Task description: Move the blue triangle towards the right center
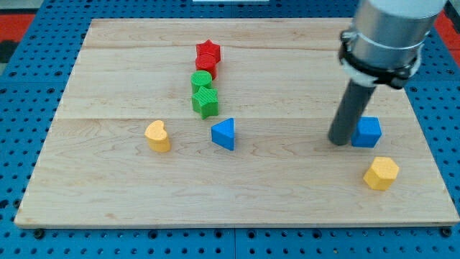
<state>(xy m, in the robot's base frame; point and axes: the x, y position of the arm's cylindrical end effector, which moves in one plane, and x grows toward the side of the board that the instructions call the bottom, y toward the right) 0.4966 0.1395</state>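
Observation:
The blue triangle [223, 134] lies near the middle of the wooden board [108, 194], just below the green blocks. My tip [339, 141] rests on the board at the view's right, far to the right of the blue triangle. It stands right beside the left side of a blue cube [367, 132]; I cannot tell if they touch.
A red star [208, 52] and a red block [206, 65] sit at the top centre, with a green cylinder [201, 80] and green star [205, 101] below them. A yellow heart [157, 136] lies left of the triangle. A yellow hexagon [380, 173] sits at the lower right.

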